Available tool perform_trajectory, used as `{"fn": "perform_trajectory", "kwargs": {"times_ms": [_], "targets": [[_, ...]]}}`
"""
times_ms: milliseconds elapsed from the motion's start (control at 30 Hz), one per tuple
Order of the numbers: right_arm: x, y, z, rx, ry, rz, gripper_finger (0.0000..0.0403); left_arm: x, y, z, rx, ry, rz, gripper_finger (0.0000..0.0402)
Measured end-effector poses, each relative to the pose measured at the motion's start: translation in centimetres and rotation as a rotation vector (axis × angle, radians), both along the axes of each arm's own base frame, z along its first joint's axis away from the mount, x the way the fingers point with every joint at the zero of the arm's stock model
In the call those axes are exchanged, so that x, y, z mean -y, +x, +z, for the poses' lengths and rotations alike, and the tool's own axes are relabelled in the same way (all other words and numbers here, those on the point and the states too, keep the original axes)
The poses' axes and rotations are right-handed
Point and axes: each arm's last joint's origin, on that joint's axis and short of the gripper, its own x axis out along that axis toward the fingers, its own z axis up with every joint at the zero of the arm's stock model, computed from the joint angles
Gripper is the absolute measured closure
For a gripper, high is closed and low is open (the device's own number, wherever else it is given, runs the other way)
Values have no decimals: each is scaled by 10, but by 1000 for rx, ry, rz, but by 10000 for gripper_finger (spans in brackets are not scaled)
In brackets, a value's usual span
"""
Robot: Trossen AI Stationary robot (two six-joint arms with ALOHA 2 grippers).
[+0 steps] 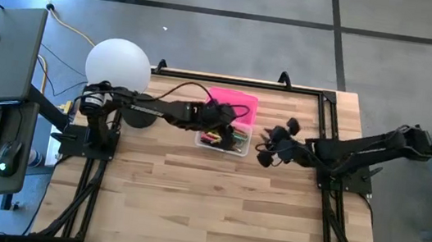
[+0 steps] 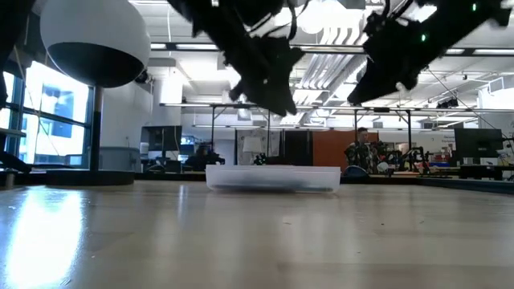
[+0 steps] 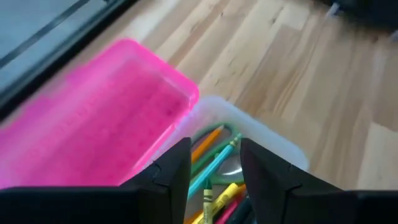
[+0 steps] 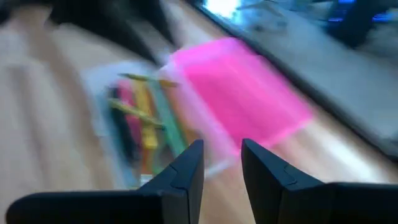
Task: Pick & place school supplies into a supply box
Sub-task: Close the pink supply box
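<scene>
Left fingers: parted, gripping nothing, just above the supply box.
Right fingers: a narrow gap, empty, near the box's right side.
School supplies: pencils and pens lying inside the box.
Pink lid: open, beside the box.
Table: carries the box.
Technique: lift the left fingers straight up, clear of the pencils.

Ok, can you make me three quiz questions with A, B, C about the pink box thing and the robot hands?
1. Where does the bright pink plastic lid lie?
A beside the clear plastic box, flipped open
B on the floor
C in the right hand

2. What colour is the round lamp?
A white
B blue
C red

3. How is the left hand?
A gripping a pencil
B open above the box
C resting on the keyboard

Answers: 1 A, the lid lies open next to the box; 2 A, it looks white; 3 B, its fingers are apart over the pencils.
</scene>
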Motion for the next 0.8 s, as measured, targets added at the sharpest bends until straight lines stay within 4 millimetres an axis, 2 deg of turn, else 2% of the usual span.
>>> {"fn": "perform_trajectory", "kwargs": {"times_ms": [67, 167, 267, 400, 467, 600, 700, 800], "targets": [[4, 1, -15, 79, 40, 62, 316, 0, 0, 16, -19, 2, 2, 231], [18, -1, -28, 243, 90, 41, 316, -1, -4, 33, -94, 29, 43, 231], [36, -4, -34, 342, 147, 4, 321, -2, -9, 46, -169, 59, 90, 231], [60, -8, -35, 359, 204, -44, 346, -2, -15, 59, -245, 59, 102, 231], [70, -7, -33, 338, 193, -24, 360, -1, -18, 73, -257, 50, 105, 231], [86, 4, -20, 258, 142, 1, 378, 0, -26, 114, -222, 61, 105, 231], [98, 19, -11, 118, 115, -6, 378, 0, -34, 147, -197, 87, 124, 231], [112, 37, -11, -62, 76, -35, 369, 0, -44, 180, -133, 135, 138, 231]]}}
